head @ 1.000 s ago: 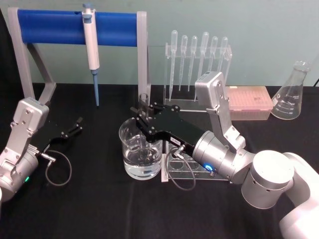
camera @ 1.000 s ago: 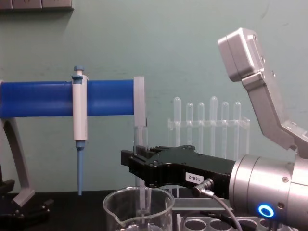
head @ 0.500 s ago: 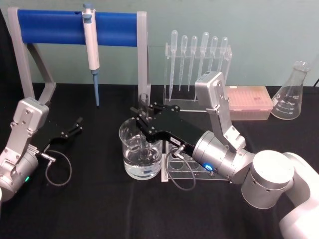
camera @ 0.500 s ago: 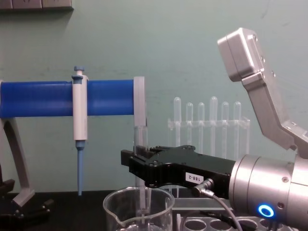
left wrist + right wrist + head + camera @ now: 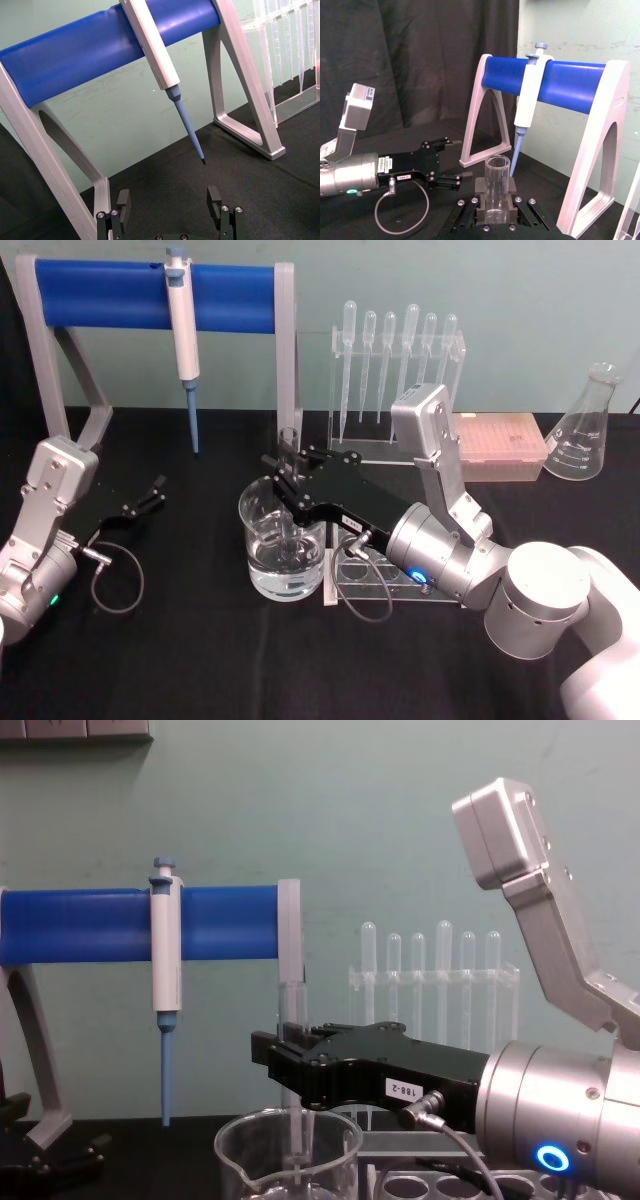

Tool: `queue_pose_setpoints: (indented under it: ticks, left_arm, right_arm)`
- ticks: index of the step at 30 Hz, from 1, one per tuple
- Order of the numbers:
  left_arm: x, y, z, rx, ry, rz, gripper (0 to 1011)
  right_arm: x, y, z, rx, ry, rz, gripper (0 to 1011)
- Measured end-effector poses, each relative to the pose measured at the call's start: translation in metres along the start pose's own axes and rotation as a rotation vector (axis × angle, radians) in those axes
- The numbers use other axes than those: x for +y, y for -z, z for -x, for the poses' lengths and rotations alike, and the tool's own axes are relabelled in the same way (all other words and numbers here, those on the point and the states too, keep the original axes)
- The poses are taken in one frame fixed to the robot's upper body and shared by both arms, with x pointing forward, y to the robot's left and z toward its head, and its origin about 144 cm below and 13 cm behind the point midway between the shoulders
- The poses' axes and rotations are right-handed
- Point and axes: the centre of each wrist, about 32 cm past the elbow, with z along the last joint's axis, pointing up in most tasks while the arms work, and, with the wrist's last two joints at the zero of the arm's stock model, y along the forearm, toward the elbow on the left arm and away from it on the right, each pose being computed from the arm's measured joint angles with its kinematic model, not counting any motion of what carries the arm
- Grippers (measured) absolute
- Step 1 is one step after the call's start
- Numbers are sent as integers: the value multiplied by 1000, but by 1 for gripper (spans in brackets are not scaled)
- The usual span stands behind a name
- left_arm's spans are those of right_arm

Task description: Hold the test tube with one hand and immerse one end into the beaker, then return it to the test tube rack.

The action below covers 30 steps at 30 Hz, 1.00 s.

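Note:
My right gripper (image 5: 288,473) is shut on the test tube (image 5: 289,440), a clear glass tube held upright. The tube's lower end (image 5: 298,1140) dips inside the beaker (image 5: 283,555), a wide clear glass holding water in the middle of the black table. In the chest view the gripper (image 5: 285,1060) hovers just above the beaker (image 5: 245,1145) rim. The right wrist view shows the tube's open rim (image 5: 497,175) standing up between the fingers (image 5: 479,206). My left gripper (image 5: 150,495) rests open at the left of the table, its two fingers (image 5: 123,200) well apart.
A white-and-blue pipettor (image 5: 183,330) hangs on a blue-barred stand (image 5: 100,295) at the back left. A clear rack of plastic pipettes (image 5: 395,350) stands behind. A tube rack with round holes (image 5: 365,570) sits right of the beaker. A pink box (image 5: 500,445) and a flask (image 5: 585,430) are at the back right.

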Motion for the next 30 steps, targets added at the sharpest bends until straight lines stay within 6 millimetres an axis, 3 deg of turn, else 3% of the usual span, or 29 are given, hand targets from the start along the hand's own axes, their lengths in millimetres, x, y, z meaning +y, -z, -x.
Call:
queue_pose_setpoints:
  ticks: [30]
  left_arm:
    - [0, 0, 0, 0, 0, 0, 1000]
  right_arm:
    - [0, 0, 0, 0, 0, 0, 228]
